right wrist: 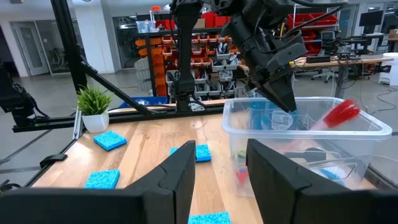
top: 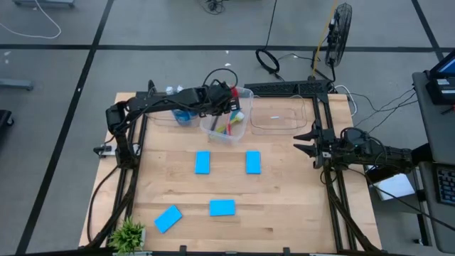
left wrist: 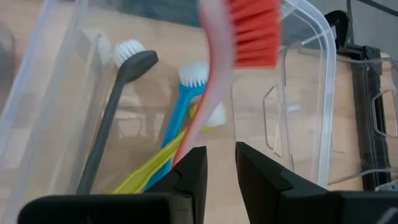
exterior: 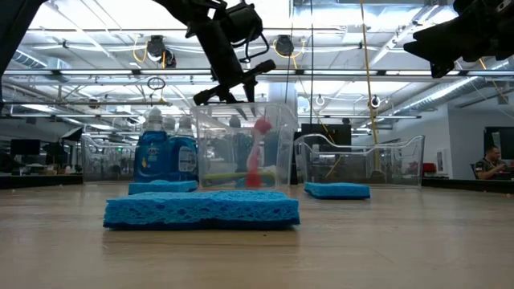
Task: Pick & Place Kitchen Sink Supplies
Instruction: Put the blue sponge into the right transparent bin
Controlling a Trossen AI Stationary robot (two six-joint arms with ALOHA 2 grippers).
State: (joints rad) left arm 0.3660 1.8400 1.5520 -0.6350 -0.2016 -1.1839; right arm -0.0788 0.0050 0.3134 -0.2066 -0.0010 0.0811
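- The left arm reaches across the back of the table (top: pixel 284 206), its left gripper (top: pixel 229 99) poised over the middle clear bin (top: pixel 245 92); in the left wrist view the jaws stand narrowly apart with bare bin floor showing between them, gripping nothing.
- The right arm waits at the table's right edge, its right gripper (top: pixel 307 141) with jaws apart and empty.
- The middle bin holds several brushes: a red-bristled brush (left wrist: pixel 249 31) with a pale handle stands tilted against the wall, bristles uppermost; a dark grey brush (left wrist: pixel 118 99), a blue brush (left wrist: pixel 186 93) and a yellow-green handle (left wrist: pixel 140 177) lie along the floor, heads away from the gripper.
- Blue soap bottles (exterior: pixel 165 152) stand in the bin to the left.
- Four blue sponges (top: pixel 202 162) lie flat on the open table.
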